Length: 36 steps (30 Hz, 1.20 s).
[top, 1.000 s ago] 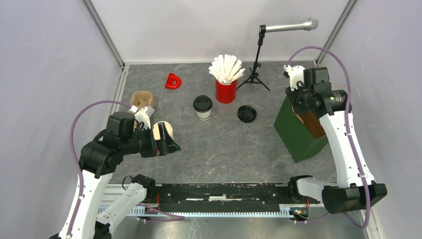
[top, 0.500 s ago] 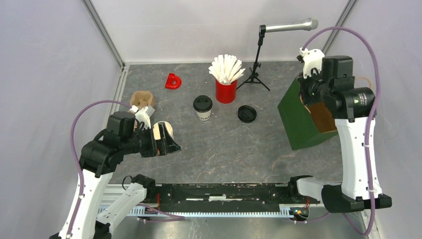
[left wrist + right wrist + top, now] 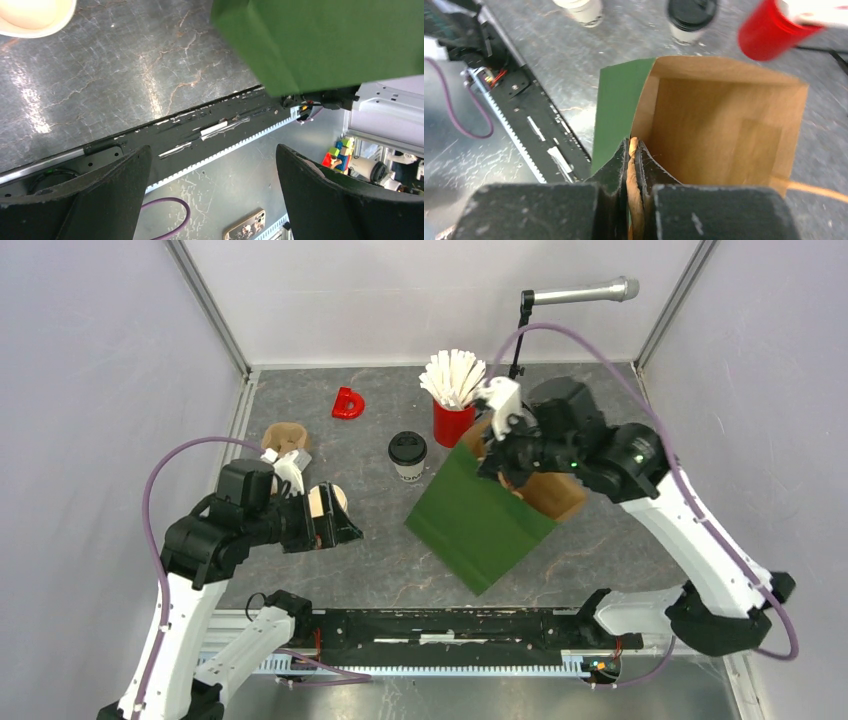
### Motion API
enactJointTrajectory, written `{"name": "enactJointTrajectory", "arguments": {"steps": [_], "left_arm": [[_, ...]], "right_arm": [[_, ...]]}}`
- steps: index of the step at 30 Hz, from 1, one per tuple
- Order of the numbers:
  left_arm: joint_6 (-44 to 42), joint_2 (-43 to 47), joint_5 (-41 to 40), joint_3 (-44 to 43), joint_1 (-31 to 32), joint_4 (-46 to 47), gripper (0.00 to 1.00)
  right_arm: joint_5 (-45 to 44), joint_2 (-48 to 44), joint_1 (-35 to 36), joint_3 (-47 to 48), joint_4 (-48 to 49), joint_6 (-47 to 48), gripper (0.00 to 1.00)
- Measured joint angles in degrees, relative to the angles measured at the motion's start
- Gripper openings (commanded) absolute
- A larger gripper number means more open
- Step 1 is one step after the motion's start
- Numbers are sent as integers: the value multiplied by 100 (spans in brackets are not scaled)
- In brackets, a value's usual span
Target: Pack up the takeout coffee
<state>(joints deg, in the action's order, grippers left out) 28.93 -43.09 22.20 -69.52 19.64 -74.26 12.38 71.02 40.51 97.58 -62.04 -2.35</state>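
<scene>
At 6 o'clock a black rail [image 3: 450, 625] runs along the table's near edge, between the two arm bases. At 8 o'clock the left gripper [image 3: 212, 150] hovers with its dark jaws spread wide and nothing between them. Just beyond it at 9 o'clock stands the open cup [image 3: 328, 502], a white tapered paper cup, upright with its long axis vertical and its lidless cream mouth facing up. In the middle of the grey, marbled table [image 3: 380, 560] is a matte green paper bag [image 3: 475, 520] with a brown kraft inside. It is tilted, its long axis running from its base at 7 o'clock to its open square mouth at 1 o'clock. The right gripper [image 3: 634, 145] is pinched tight on the near rim of that mouth; whether the base touches the table I cannot tell. A second ago the bag stood at 3 o'clock by the right wall. The right arm has since swung it to the centre, where it now covers the loose lid that lay there, while the left arm has barely moved. Just left of the bag's mouth stands the lidded cup [image 3: 407, 456], upright with its round black plastic lid on top. Farther back are a glossy red cup [image 3: 453, 423] fanned with white sticks [image 3: 455, 375], a brown pulp carrier [image 3: 285, 437] at 10 o'clock, a red letter-shaped block [image 3: 348, 403] at 11 o'clock, and a silver microphone [image 3: 585, 291] on a black tripod at 1 o'clock.
</scene>
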Motion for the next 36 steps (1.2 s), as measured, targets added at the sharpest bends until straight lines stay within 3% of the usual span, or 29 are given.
{"name": "enactJointTrajectory", "arguments": {"steps": [4,10,19,24,27,29,32,36], "left_arm": [[4,-144,-186,-125,7,-66,100],[83,-483,-599,-442,9,-208,100],[345,-1390,-1910,-938,-59,-142,100],[428,-1917,-2684,-1180,-273,251,100],[584,-2234,-3018,-1246,-518,505,100],[654,-2422,-3176,-1263,-673,612,100],[730,-2660,-3366,-1268,-970,741,100],[791,-2828,-3373,-1268,-1392,1001,100]], "right_arm": [[-345,542,1174,348,46,-33,8],[-890,1499,2490,835,20,726,9],[-1161,1167,2549,-92,474,1982,8],[-1266,1023,2577,-566,614,2371,14],[-1270,1023,2577,-839,752,2566,25],[-1250,1023,2577,-975,772,2704,39],[-1215,1023,2577,-1040,798,2863,47],[-1165,1014,2577,-922,831,2852,71]]}}
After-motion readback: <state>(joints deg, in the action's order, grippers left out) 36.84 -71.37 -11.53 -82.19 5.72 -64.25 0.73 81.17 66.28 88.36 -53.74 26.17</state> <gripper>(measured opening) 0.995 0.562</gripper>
